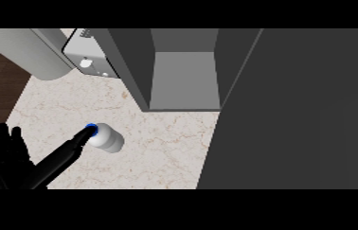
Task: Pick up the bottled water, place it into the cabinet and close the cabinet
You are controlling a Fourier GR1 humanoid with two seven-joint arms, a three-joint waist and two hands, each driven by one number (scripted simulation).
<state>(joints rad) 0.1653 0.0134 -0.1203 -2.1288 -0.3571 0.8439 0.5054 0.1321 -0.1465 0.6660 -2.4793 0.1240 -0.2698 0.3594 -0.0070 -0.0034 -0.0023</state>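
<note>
While bottled water (107,137) stands on counter (161,153), well short of open cabinet (183,80), left hand (42,165) has straight finger touching blue cap. Curl fingers round body before lifting. Right hand unseen.

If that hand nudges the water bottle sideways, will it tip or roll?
The water bottle stands upright on the marble counter, narrow for its height, so a high nudge near the blue cap probably tips it. Its round body would then likely roll. The left hand is at the cap.
</note>
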